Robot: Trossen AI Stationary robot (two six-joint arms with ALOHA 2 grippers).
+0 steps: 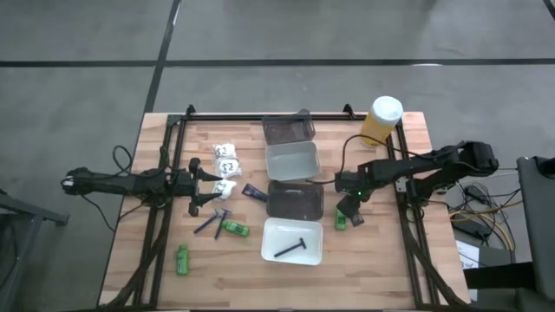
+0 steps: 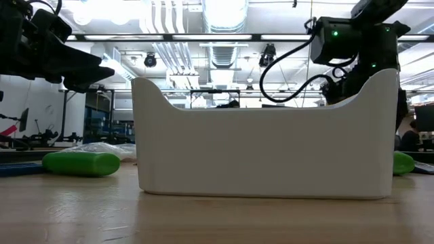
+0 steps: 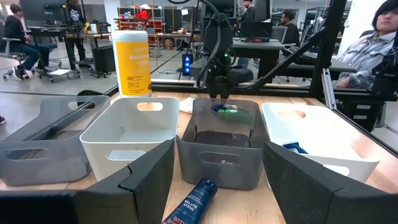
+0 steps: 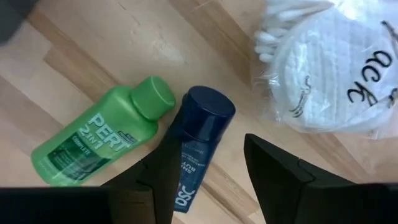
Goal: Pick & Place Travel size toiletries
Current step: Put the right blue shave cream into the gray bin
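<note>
You are at the grasp step: the right gripper [image 4: 210,142], fingers half apart and empty, hangs over the dark blue tube [image 4: 202,115] beside the green bottle [image 4: 93,146], right of centre in the high view, so next centre it, lower and close, while the left gripper [image 1: 211,186] waits wide open at middle left.

Looks like a robotics lab or an open workshop hall: exposed ceiling ducts [image 2: 224,17] and strip lights, shelves [image 3: 140,14] with equipment, desks with a monitor [image 3: 46,9], seated people [image 3: 376,46] behind the wooden table [image 1: 381,260].
</note>
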